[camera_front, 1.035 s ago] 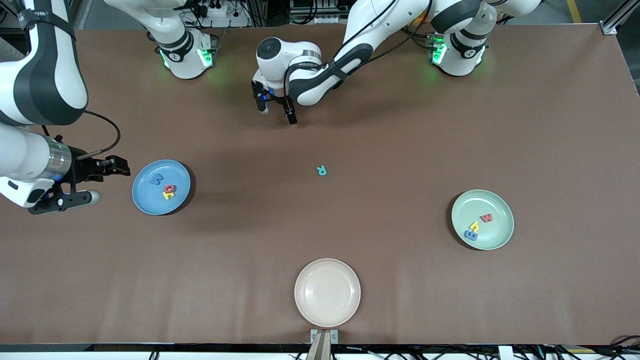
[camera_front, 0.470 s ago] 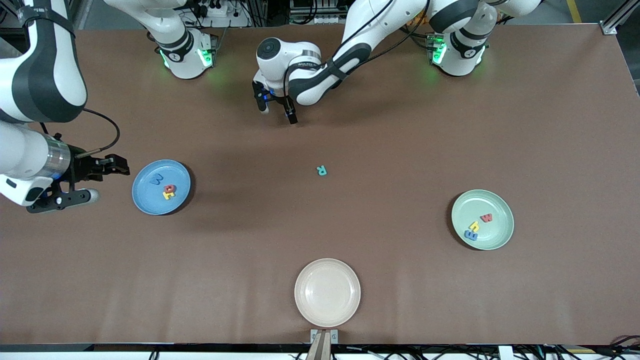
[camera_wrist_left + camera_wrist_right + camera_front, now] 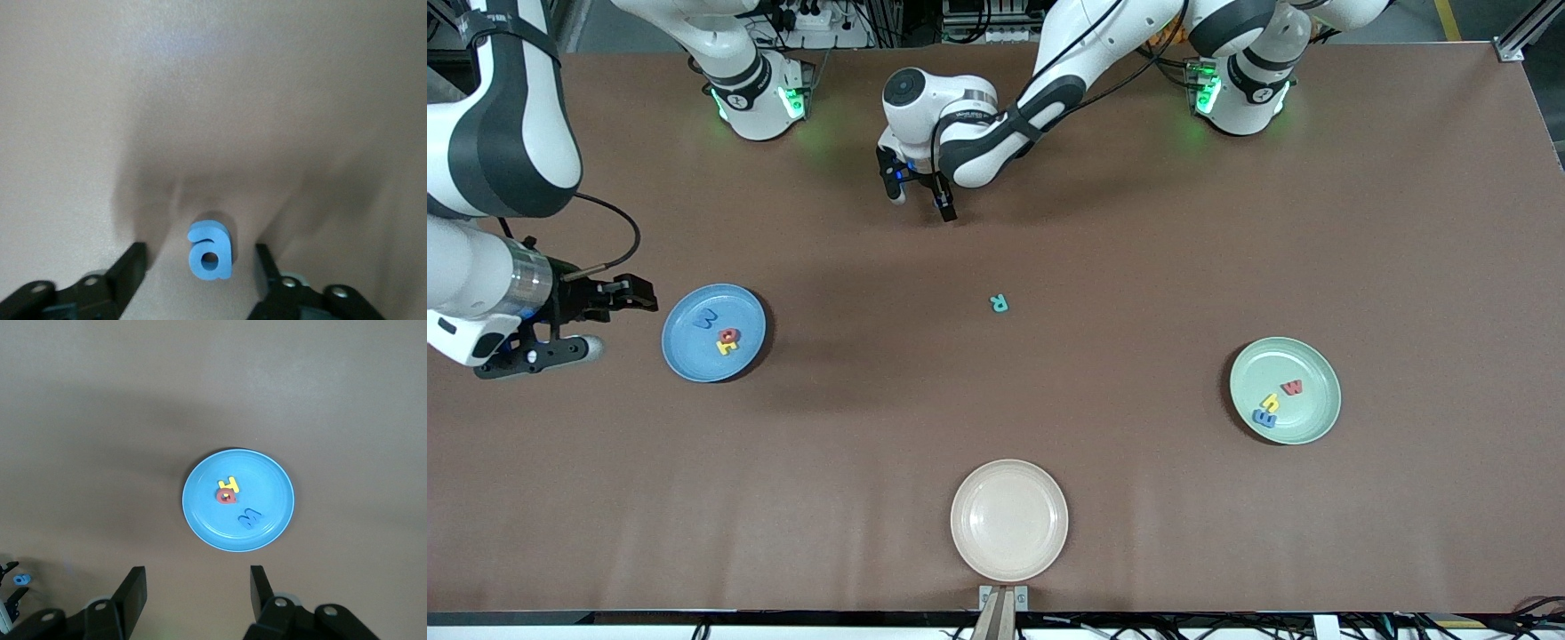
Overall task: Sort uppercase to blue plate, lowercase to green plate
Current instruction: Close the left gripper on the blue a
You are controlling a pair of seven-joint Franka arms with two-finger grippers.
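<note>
The small blue lowercase a (image 3: 210,251) lies on the table between the fingers of my left gripper (image 3: 199,248), with a gap on each side; the gripper (image 3: 919,197) is open, low over the table near the robots' bases. The teal uppercase R (image 3: 999,303) lies alone mid-table. The blue plate (image 3: 694,356) (image 3: 270,483) holds a blue M (image 3: 250,518), a red Q (image 3: 225,496) and a yellow H (image 3: 229,483). The green plate (image 3: 1307,418) holds a red w (image 3: 1291,387), a yellow h (image 3: 1270,403) and a blue E shape (image 3: 1264,417). My right gripper (image 3: 618,322) (image 3: 197,573) hangs open and empty beside the blue plate.
A cream plate (image 3: 1009,551) sits near the table's edge closest to the front camera, between the two coloured plates. The right arm's big white links rise at its end of the table.
The left gripper's fingers have drawn a little closer together around the blue a. The right arm has barely shifted. The letters and plates have not moved.
</note>
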